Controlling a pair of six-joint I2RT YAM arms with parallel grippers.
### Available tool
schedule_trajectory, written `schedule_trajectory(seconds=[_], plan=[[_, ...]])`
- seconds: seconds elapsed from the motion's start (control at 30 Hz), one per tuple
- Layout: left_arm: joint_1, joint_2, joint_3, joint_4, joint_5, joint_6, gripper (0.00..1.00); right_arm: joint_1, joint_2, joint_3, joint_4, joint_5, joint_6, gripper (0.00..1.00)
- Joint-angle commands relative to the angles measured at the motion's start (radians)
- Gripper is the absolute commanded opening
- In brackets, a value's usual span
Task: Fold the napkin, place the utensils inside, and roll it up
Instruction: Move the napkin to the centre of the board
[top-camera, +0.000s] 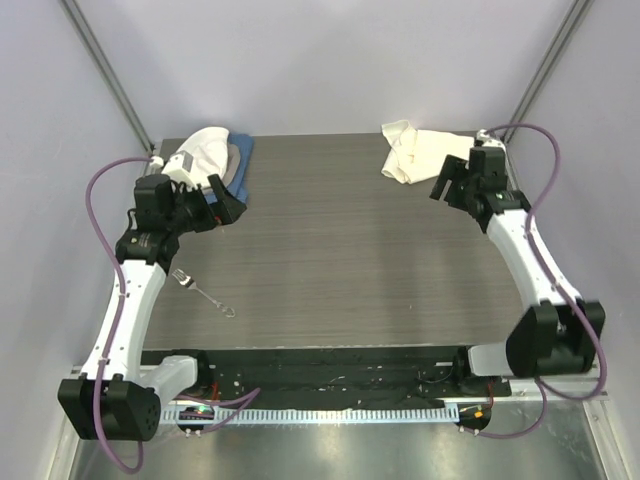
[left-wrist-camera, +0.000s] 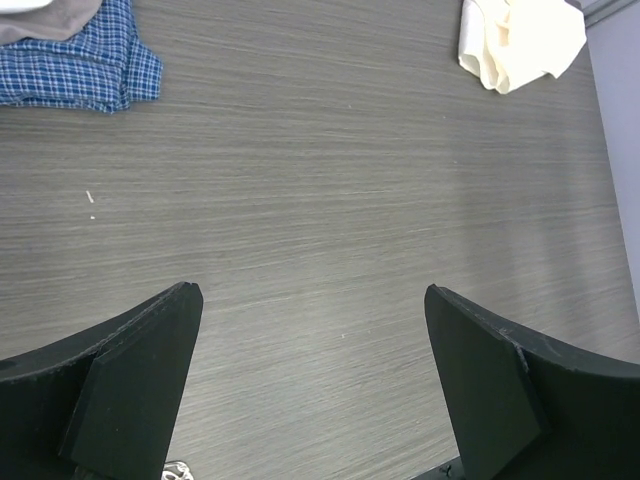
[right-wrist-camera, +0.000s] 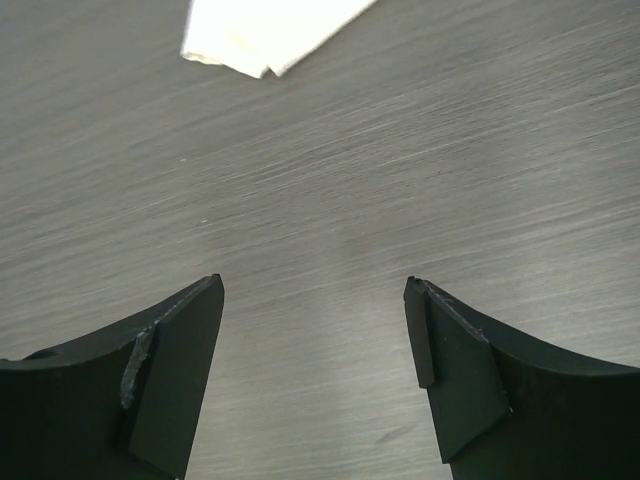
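While the napkin (top-camera: 412, 152) lies crumpled at the far right corner of the counter (top-camera: 340, 260) and the fork (top-camera: 205, 293) near its left edge, both jaws stand wide and empty. Folding not begun. Likely next: right jaws pinch a napkin hem and spread it flat.

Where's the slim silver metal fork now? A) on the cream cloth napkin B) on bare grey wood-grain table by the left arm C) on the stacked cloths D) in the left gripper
B: the fork lies on bare table beside the left arm, apart from the napkin.
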Motion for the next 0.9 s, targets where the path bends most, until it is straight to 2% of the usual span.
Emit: schedule_trajectory(seconds=[0.0, 0.23, 0.43, 0.6, 0.77, 0.87], plan=[[0.002, 0.0, 0.001, 0.032, 0.005, 0.02, 0.99, 0.018, 0.241, 0.164, 0.007, 0.042, -0.017, 0.8], [0.002, 0.017, 0.018, -0.023, -0.144, 0.086, 0.99, 0.026, 0.701, 0.516, 0.046, 0.12, -0.011, 0.75], [0.002, 0.066, 0.024, -0.028, -0.103, 0.088, 0.99, 0.026, 0.99, 0.819, 0.021, 0.142, -0.003, 0.73], [0.002, 0.083, 0.027, -0.03, -0.098, 0.091, 0.99, 0.027, 1.135, 1.028, -0.052, 0.114, 0.006, 0.73], [0.002, 0.088, 0.031, -0.04, -0.109, 0.092, 0.99, 0.032, 1.176, 1.034, -0.063, 0.1, 0.023, 0.72], [0.002, 0.085, 0.033, -0.042, -0.107, 0.092, 0.99, 0.04, 1.188, 1.027, -0.062, 0.09, 0.021, 0.62]])
